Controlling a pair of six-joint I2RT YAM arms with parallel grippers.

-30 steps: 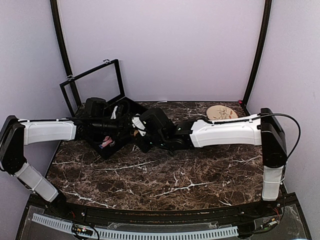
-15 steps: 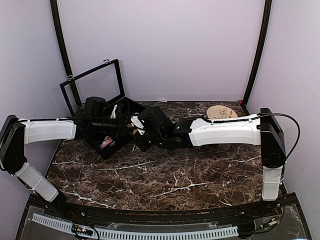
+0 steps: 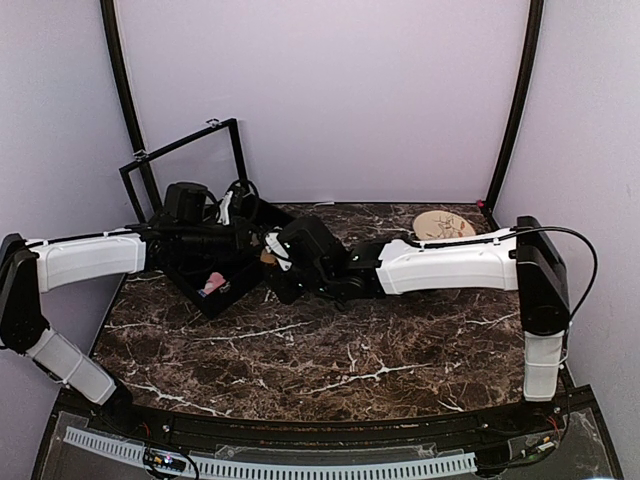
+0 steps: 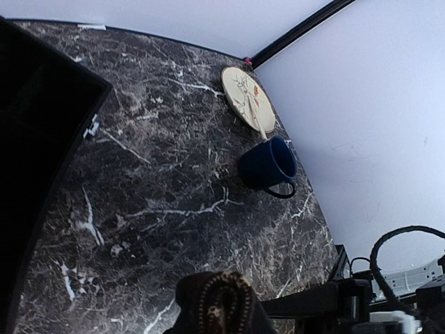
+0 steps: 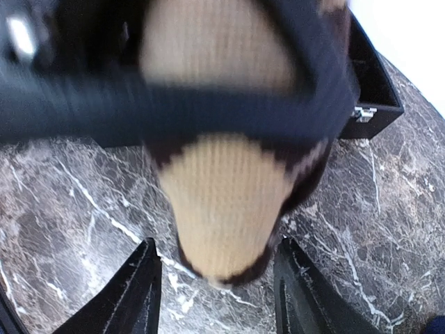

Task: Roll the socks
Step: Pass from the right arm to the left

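The sock (image 5: 222, 202) is up off the surface (image 3: 350, 350), just left of the middle of the scene beside the right-hand edge of the black box (image 3: 205, 300). It is cream knit with dark brown borders. In the right wrist view it hangs downward with its rounded end lowest, and a blurred dark bar crosses its upper part.

The left gripper (image 3: 245, 235) reaches in from the left over the box, and its jaws grip the sock. In the left wrist view a bunched brown end of the sock with a curled pattern sits right at the bottom of the picture.

The right gripper (image 5: 217, 247) reaches across from the right side of the scene to the same spot. Its jaws are spread wide, one finger on each side of the sock's hanging end, and neither finger touches the knit.

The box stands on the surface with its lid (image 3: 180, 145) tilted up and back toward the far wall. Something pink (image 3: 213, 284) lies inside it. At the far right of the surface lies a round plate (image 3: 443, 225), and the left wrist view shows a blue mug (image 4: 266, 163) standing upright just beside that plate.
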